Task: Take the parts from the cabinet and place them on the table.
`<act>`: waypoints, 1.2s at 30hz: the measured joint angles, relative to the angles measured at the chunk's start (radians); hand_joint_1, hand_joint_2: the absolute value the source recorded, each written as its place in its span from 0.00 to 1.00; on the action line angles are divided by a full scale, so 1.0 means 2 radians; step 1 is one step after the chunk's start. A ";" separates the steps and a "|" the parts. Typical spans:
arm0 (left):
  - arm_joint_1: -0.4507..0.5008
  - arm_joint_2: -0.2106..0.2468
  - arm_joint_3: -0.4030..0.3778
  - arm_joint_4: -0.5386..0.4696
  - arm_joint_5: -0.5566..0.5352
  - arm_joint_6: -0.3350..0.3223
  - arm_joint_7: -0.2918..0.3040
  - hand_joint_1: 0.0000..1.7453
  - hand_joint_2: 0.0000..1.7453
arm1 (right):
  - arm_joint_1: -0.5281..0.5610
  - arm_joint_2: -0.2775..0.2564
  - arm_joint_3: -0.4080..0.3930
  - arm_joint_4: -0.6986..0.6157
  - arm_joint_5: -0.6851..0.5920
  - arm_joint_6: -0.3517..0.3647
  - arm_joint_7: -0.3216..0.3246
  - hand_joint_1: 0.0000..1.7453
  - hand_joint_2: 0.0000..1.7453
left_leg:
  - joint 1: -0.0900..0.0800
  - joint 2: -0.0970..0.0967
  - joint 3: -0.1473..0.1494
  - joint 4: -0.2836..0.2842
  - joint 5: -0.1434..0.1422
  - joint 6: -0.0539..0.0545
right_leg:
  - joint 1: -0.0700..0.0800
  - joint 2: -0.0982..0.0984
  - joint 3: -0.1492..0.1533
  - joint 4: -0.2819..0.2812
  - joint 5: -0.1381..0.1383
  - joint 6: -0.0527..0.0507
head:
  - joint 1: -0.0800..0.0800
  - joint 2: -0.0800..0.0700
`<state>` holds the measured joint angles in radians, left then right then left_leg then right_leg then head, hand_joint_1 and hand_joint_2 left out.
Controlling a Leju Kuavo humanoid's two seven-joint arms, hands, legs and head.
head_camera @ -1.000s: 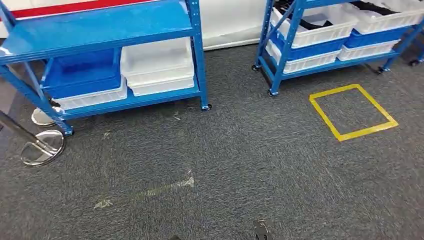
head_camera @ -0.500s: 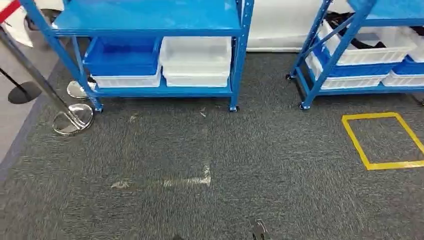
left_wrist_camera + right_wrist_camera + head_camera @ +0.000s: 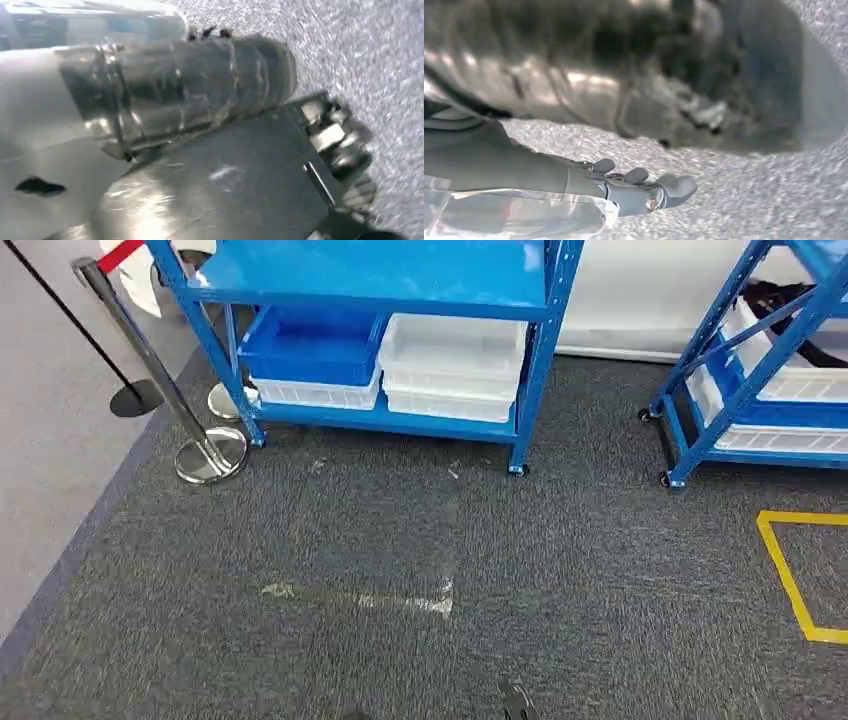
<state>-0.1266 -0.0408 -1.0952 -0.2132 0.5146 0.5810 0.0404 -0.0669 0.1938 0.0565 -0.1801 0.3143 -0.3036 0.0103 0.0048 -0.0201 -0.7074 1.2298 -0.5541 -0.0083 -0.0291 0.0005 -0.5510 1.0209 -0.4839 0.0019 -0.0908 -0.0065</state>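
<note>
We are standing on the grey carpet with both arms hanging at our sides, a carrying-free posture suited to walking. The right hand points down toward the carpet with its fingers extended and slightly apart; nothing is in it. The left hand is visible at the end of its ribbed cover, blurred, with carpet beyond it; we cannot tell how far its fingers are spread, and we see nothing in its grip.

The parts themselves cannot be made out. We judge that they lie in the bins of the blue cabinet, which stands well ahead of both hands, the bins low down near the floor. Its bottom shelf carries a blue bin stacked on a white one, with the white bins just beside it. Bin contents are hidden by the shelf above and the viewing angle.

A second blue rack stands ahead and off to the right-hand side, holding more white and blue bins, one with dark items inside.

Obstructions: a chrome stanchion with a round base stands beside the cabinet's left post, on the left-hand side, with a black barrier post further out. A yellow floor marking lies off the right hand. No table is visible.
</note>
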 joint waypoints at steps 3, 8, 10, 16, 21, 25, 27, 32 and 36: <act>-0.001 0.000 0.000 0.000 -0.001 0.004 -0.001 0.00 0.00 | 0.001 0.000 0.001 0.000 0.004 0.002 0.001 0.00 0.00 | 0.003 0.007 -0.032 0.054 -0.007 -0.003 | 0.001 -0.023 0.003 0.000 -0.004 -0.001 | -0.001 0.000; -0.005 0.000 0.000 0.000 -0.001 0.004 -0.001 0.00 0.00 | -0.001 0.000 0.007 0.000 0.007 0.003 0.006 0.00 0.00 | -0.006 0.050 0.047 -0.096 0.053 0.010 | 0.007 -0.046 0.015 0.002 -0.016 0.010 | -0.001 0.000; -0.004 0.000 -0.001 0.000 -0.003 0.002 -0.001 0.00 0.00 | -0.001 0.000 0.008 0.000 0.005 0.001 0.006 0.00 0.00 | -0.007 0.039 0.044 -0.095 0.053 0.013 | 0.010 -0.057 0.018 -0.002 -0.016 0.012 | 0.000 0.000; -0.018 -0.002 -0.019 0.000 -0.051 -0.032 0.012 0.00 0.00 | -0.021 -0.022 0.006 -0.001 -0.063 0.028 0.004 0.00 0.00 | -0.003 0.005 0.050 -0.105 0.057 0.029 | 0.006 -0.002 -0.047 0.132 -0.082 0.020 | 0.004 0.000; -0.028 -0.002 -0.033 0.000 -0.071 -0.053 0.018 0.00 0.00 | -0.042 -0.053 -0.002 -0.001 -0.084 0.054 0.021 0.00 0.00 | -0.003 -0.033 0.053 -0.100 0.055 0.028 | 0.004 0.010 -0.030 0.047 0.005 0.018 | 0.004 0.000; -0.040 -0.002 -0.050 0.000 -0.083 -0.071 0.018 0.00 0.00 | -0.063 -0.077 -0.010 -0.002 -0.101 0.071 0.030 0.00 0.00 | -0.002 -0.051 0.041 -0.097 0.057 0.018 | 0.004 0.037 -0.018 0.008 0.007 0.016 | 0.006 0.000; -0.042 0.000 -0.056 0.000 -0.086 -0.075 0.018 0.00 0.00 | -0.067 -0.085 -0.014 -0.002 -0.103 0.071 0.034 0.00 0.00 | -0.002 -0.059 0.037 -0.098 0.058 0.013 | -0.001 0.025 -0.015 0.003 0.009 0.011 | 0.006 0.000; -0.047 0.001 -0.064 0.000 -0.086 -0.076 0.020 0.00 0.00 | -0.072 -0.098 -0.019 -0.003 -0.111 0.052 0.031 0.00 0.00 | 0.000 0.005 -0.029 0.043 -0.005 0.002 | 0.002 0.001 -0.009 0.002 0.006 0.001 | -0.001 0.000; -0.047 0.000 -0.073 0.000 -0.086 -0.074 0.023 0.00 0.00 | -0.073 -0.101 -0.025 -0.004 -0.119 0.050 0.027 0.00 0.00 | 0.002 0.007 0.009 -0.029 0.048 0.004 | 0.002 -0.008 -0.004 0.004 -0.002 0.005 | -0.002 0.000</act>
<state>-0.2212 -0.0401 -1.2420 -0.2136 0.3430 0.4337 0.0858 -0.2136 -0.0088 0.0069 -0.1873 0.0767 -0.2033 0.0634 0.0080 -0.0054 -0.6896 1.1709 -0.4591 0.0000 -0.0259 -0.0162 -0.5588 1.0285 -0.4872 0.0111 -0.0938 -0.0065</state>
